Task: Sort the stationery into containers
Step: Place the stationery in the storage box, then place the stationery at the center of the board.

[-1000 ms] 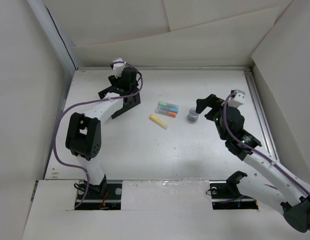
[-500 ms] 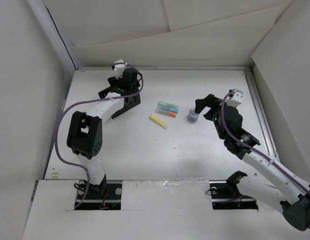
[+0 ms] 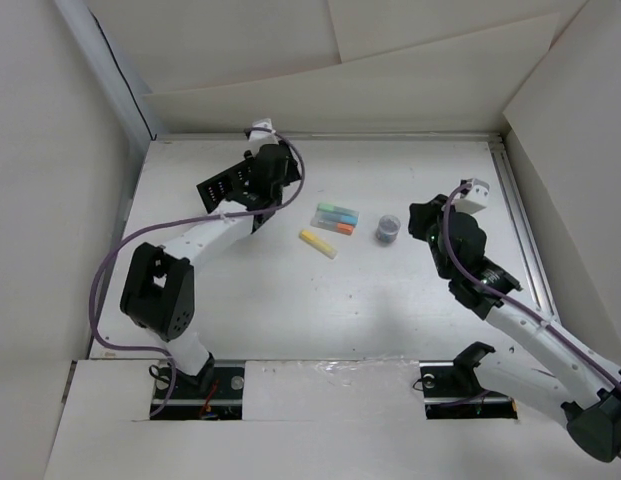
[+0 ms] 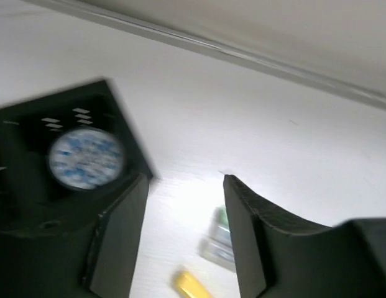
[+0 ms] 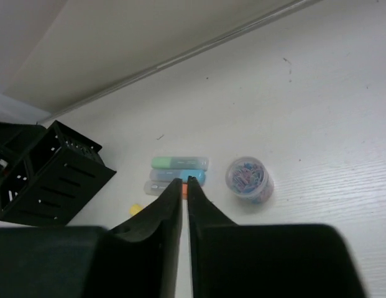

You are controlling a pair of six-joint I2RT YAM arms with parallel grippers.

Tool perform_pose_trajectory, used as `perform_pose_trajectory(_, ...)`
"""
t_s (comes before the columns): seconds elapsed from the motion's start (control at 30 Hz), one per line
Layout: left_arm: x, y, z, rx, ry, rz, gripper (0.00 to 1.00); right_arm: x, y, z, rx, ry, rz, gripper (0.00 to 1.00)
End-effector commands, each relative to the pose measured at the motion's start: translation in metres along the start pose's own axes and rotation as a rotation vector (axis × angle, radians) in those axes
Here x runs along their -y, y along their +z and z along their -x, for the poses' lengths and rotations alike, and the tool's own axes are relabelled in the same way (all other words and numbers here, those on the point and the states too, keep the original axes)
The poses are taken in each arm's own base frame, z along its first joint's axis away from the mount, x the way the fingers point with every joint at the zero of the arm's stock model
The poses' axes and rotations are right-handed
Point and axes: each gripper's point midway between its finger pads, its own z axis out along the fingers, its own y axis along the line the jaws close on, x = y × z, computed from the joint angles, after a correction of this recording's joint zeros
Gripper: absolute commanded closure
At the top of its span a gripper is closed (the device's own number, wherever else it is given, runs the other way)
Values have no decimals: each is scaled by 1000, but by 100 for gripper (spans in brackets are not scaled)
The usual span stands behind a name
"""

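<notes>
Stationery is lying loose near the middle of the table (image 3: 290, 300). A teal-green bar (image 3: 335, 210) and an orange bar (image 3: 343, 228) are sitting side by side, with a pale yellow bar (image 3: 318, 243) just beside them on the near side. A small round tub (image 3: 388, 228) with bluish speckles is standing to their right, apart from them.

The black box (image 3: 228, 184) is sitting toward the far left corner, and a blurry round bluish-white roll (image 4: 87, 158) is showing inside it. The left gripper (image 4: 184, 181) is hovering right beside the box, its fingers spread with some of the stationery showing between them, down on the table. The right gripper (image 5: 184, 181) is hanging near the tub, fingers pressed together and grasping nothing.
</notes>
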Motion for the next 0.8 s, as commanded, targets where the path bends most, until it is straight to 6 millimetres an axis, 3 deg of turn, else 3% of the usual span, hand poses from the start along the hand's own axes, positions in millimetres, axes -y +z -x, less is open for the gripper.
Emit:
perform_pose_trajectory(0.0,80,-42,-25,-56,34,-328,52,-5,-8,35,109,51,-10,91)
perform_pose_trajectory(0.03,96,-49,-35,-67,54,-391,51,-2,-11,39,120,64,-24,95)
perform_pose_trajectory(0.07,113,-54,-61,-123,96,-467,49,3,-13,44,143,71,-46,95)
perform_pose_trajectory(0.1,132,-69,-85,-159,151,-522,45,5,-15,45,147,79,-56,93)
perform_pose_trajectory(0.13,147,-76,-93,-171,175,-557,41,5,-17,48,154,85,-51,87)
perform_pose_trajectory(0.17,159,-82,-104,-187,207,-595,35,8,-21,53,167,91,-57,66)
perform_pose_trajectory(0.23,181,-97,-144,-244,293,-656,20,11,-25,55,179,97,-62,43)
perform_pose_trajectory(0.27,193,-101,-145,-236,307,-680,16,10,-27,58,187,104,-56,26)
perform_pose_trajectory(0.33,201,-101,-169,-275,342,-697,10,8,-28,57,182,103,-49,15)
perform_pose_trajectory(0.37,209,-103,-169,-276,345,-708,9,8,-28,57,182,103,-49,9)
perform_pose_trajectory(0.43,211,-97,-187,-320,365,-712,8,7,-28,56,178,103,-41,5)
perform_pose_trajectory(0.5,218,-94,-190,-325,375,-723,6,7,-28,56,178,103,-41,0)
perform_pose_trajectory(0.7,231,-85,-217,-359,421,-725,6,6,-31,56,178,117,-27,0)
perform_pose_trajectory(0.77,226,-70,-225,-353,439,-661,6,4,-31,55,172,116,-16,0)
